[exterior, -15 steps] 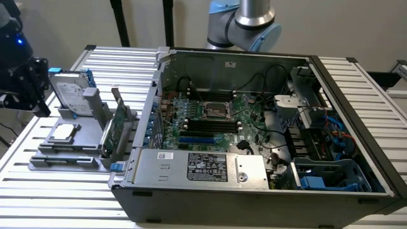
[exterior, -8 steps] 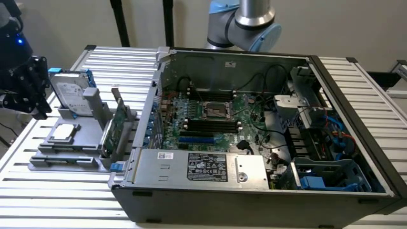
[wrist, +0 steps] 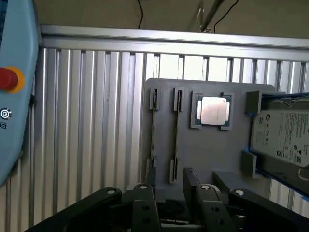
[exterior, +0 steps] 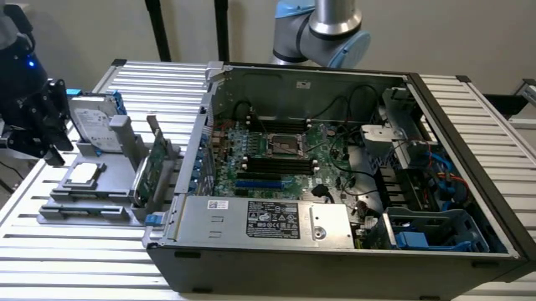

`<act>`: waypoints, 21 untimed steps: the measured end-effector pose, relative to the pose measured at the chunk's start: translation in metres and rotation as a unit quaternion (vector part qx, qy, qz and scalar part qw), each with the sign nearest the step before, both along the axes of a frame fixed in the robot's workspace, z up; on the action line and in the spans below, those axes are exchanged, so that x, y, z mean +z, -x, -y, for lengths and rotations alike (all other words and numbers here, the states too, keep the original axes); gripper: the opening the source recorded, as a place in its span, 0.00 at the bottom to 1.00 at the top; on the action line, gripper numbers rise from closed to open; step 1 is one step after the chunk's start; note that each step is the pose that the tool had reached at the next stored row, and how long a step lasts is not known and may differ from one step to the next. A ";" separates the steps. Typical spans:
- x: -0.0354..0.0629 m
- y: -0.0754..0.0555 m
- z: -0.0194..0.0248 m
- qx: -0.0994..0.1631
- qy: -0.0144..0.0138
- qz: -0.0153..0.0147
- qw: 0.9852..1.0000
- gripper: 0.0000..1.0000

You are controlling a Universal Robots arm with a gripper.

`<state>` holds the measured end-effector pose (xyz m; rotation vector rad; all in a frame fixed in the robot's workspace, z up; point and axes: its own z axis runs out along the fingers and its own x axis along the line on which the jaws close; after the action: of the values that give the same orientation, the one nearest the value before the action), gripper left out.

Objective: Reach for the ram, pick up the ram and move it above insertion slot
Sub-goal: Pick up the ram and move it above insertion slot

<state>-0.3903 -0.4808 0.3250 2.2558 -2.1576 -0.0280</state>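
Fingers of my gripper (wrist: 171,180) stand apart above the gray holder (exterior: 88,212) at the exterior view's left; the ram (wrist: 176,137) stands in its slot there, not yet gripped; I think the reach is nearly done; lifting and moving are left.

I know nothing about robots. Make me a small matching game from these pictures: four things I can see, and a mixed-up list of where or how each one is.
Things
1. silver hard drive with blue rails
2. square silver-topped processor chip
3. dark grey computer case
4. black gripper

Places and states
A. fingers apart, close to the grey plastic holder
B. lid off, green circuit board showing inside
C. lying flat in a square recess of the holder
D. propped on edge at the holder's end

Pairs: 1-D, 2-C, 3-B, 4-A
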 end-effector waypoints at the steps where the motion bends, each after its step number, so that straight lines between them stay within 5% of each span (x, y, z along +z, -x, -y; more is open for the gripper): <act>1: -0.0018 0.000 0.0004 0.000 0.000 0.000 1.000 0.36; 21: -0.0381 0.007 0.0067 0.000 0.000 0.001 1.000 0.36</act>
<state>-0.3975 -0.4875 0.2869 2.2569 -2.1583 -0.0259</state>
